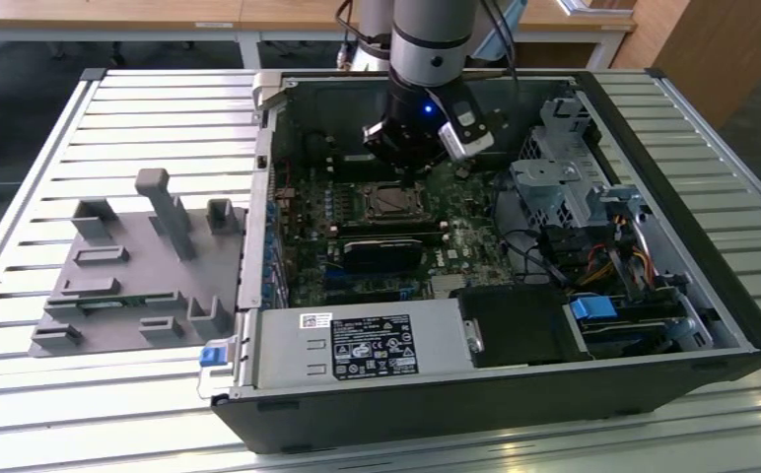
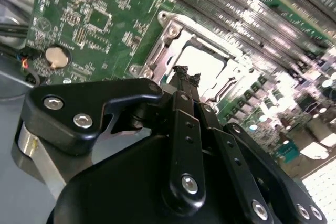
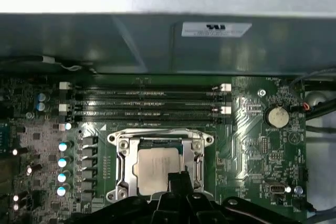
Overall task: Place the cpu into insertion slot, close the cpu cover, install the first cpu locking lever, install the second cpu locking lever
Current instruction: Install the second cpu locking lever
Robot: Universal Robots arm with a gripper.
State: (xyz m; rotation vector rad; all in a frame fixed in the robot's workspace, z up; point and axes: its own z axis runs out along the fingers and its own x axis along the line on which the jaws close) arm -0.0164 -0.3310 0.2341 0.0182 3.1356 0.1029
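Gripper [image 2: 185,73] over the socket, fingers together with nothing between them; cpu [image 3: 155,170] seated in the insertion slot [image 3: 122,165].
Fingertips [image 3: 178,179] cover the chip's near edge in the first wrist view; gripper body blocks the socket's near side in both wrist views; cpu cover [image 3: 157,138] lies down around the chip, frame partly washed out by glare in the second wrist view; locking levers too hard to make out; white sticker [image 3: 216,29] on the far chassis wall, print unreadable; power-supply label [image 1: 373,347] likewise too small to read; arm [image 1: 430,44] comes down near-vertical into the open case [image 1: 735,325] in the exterior view; grey fixture [image 1: 131,266] sits well apart at the exterior view's left.
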